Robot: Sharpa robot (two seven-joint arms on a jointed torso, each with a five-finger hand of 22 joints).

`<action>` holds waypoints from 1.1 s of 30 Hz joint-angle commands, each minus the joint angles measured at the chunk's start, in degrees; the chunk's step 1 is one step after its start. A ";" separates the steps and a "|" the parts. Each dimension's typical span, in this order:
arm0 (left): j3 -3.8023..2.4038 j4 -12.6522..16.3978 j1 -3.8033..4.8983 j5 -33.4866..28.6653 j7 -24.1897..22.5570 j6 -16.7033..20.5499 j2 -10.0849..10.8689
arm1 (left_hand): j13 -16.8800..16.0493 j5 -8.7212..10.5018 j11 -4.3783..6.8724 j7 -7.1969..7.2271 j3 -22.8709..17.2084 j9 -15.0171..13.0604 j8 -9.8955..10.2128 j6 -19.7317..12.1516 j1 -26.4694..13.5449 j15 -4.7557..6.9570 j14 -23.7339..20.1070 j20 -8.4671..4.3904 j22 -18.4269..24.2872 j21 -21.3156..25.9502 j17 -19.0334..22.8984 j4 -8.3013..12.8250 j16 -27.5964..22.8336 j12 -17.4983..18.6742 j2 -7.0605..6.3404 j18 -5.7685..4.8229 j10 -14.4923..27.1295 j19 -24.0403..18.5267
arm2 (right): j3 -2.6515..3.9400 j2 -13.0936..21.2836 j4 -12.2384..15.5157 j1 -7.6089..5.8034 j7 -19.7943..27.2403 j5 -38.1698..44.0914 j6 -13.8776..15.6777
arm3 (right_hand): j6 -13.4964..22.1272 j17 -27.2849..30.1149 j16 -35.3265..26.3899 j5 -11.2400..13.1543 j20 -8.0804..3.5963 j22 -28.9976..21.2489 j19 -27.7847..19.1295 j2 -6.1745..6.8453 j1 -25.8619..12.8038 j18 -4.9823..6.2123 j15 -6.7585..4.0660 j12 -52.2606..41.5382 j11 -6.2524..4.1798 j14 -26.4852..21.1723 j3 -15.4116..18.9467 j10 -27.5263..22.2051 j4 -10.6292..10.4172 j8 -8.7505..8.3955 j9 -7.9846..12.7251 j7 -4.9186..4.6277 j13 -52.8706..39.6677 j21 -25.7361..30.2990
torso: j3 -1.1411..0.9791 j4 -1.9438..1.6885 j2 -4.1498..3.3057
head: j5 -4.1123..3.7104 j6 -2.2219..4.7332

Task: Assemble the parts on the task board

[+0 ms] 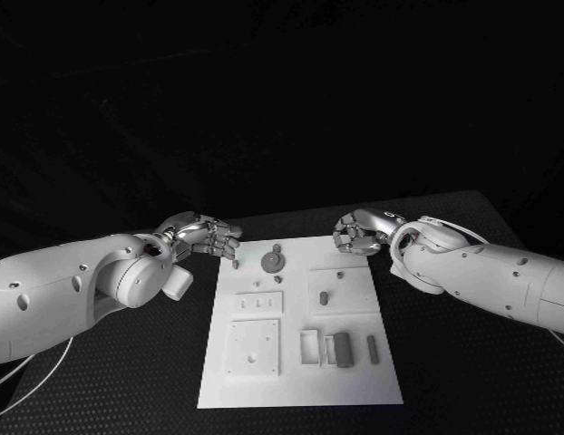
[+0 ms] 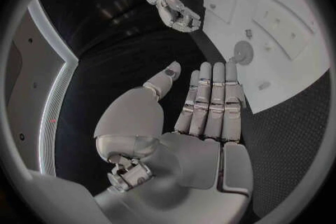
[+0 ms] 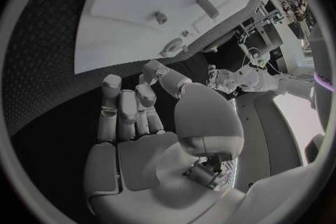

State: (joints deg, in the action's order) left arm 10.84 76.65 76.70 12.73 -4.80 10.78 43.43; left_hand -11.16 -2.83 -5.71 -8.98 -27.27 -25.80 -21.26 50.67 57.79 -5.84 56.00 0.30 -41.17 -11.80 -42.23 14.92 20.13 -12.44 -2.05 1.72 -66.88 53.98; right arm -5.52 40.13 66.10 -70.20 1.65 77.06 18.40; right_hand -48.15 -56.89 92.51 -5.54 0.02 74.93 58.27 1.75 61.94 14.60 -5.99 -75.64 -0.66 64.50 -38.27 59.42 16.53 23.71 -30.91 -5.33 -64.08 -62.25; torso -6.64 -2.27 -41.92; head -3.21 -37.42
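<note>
White and long, the task board runs lengthwise away from the robot down the middle of the black table, and both hands hang at its far end, one off each far corner. By my reading the coming move turns on this: every part lies nearward of the hands, so either must draw back toward the robot's body and inward over the plate. On the near half sit a square block and a cluster of grey bars, their long axes along the board's length; further up lie two raised plates and, nearest the hands, a round grey piece. That round piece lies closer to the left hand, just inward of it. The left hand has its fingers straight, together and empty; the right hand is loosely curled, holding nothing. No obstacle stands between hands and parts.
</note>
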 commanded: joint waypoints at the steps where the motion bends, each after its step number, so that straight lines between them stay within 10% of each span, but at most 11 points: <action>1: -0.05 0.04 0.04 3.44 5.60 -3.20 -0.97 | -0.11 -0.02 0.04 0.05 0.22 0.08 -0.14 0.60 -1.42 -0.07 0.17 -0.08 -0.09 0.10 -0.32 -0.84 -0.23 0.12 -0.54 1.00 -0.44 0.25 | -0.02 -0.13 2.82 -0.63 -4.98 2.77 -0.23 | -12.48 -0.06 0.34 0.06 -0.38 1.07 0.25 -0.02 0.78 0.40 -0.54 -0.21 -0.92 0.80 -0.06 -0.43 0.19 0.28 -0.09 0.89 -0.04 -0.33 | 0.05 0.05 0.07 | 0.20 0.38; 13: -0.04 1.27 0.01 4.34 10.25 -0.75 -4.73 | -0.11 0.01 -0.33 -0.25 0.97 0.81 1.04 -0.38 -4.60 -0.29 -0.45 0.07 -0.29 0.53 -1.03 -2.53 -0.93 1.34 -1.82 1.07 -0.07 -0.22 | -0.01 -2.82 8.68 -1.35 -7.55 3.69 -1.34 | -12.52 0.37 0.38 0.07 -0.44 1.06 0.30 0.07 0.81 0.40 -0.59 -0.09 -0.94 0.58 -0.07 -0.65 0.18 0.25 -0.10 0.90 0.26 -0.37 | 0.39 0.77 0.25 | 1.36 0.95; 33: -0.04 1.25 -0.12 3.94 10.72 -1.16 -7.25 | -0.26 0.01 -0.32 -0.29 0.88 0.94 1.22 -0.23 -5.32 -0.27 -0.38 0.07 -0.49 0.59 -1.46 -3.05 -1.10 1.68 -1.35 1.15 -0.25 -0.20 | 0.00 -6.31 12.41 -1.35 -7.61 4.66 -2.51 | -12.49 0.69 0.33 0.08 -0.51 1.00 0.35 -0.01 0.69 0.40 -0.67 0.05 -0.94 0.48 -0.07 -0.83 0.14 0.13 -0.10 0.88 0.56 -0.37 | 0.36 0.62 0.19 | 1.76 0.78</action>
State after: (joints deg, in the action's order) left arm 10.84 77.84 76.57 16.54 5.67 10.07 36.40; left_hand -11.36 -2.83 -5.63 -9.10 -26.36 -24.96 -20.43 50.55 52.98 -6.05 55.78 0.31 -41.59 -11.58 -43.64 12.27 19.25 -10.99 -3.39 1.70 -66.95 53.97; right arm -5.54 33.93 78.21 -71.54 -5.83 80.82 16.77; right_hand -48.45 -56.27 92.51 -5.54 -0.09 74.93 58.56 1.75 62.39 14.23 -6.40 -75.64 -0.94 65.14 -38.27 59.70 16.53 23.68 -30.95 -5.03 -63.57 -62.24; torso -6.27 -1.61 -41.71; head -1.49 -36.50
